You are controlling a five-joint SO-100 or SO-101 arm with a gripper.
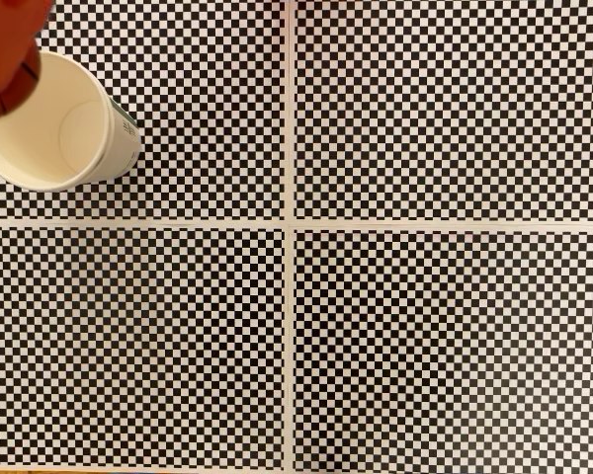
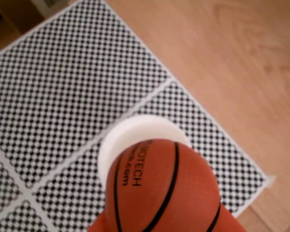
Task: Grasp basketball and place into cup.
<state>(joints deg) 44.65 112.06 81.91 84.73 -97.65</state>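
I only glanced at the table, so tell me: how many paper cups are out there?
1. The cup stands in the top left corner of the checkered mat in the fixed view, with the basketball held just above its rim.

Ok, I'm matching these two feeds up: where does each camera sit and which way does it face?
Fixed view: overhead, straight down on the checkered mat; a blurred orange piece of the hand at top left.
Wrist view: rides the arm, looking down past the held basketball; an orange bit of the hand below it.
Shared: the cup, basketball and mat.
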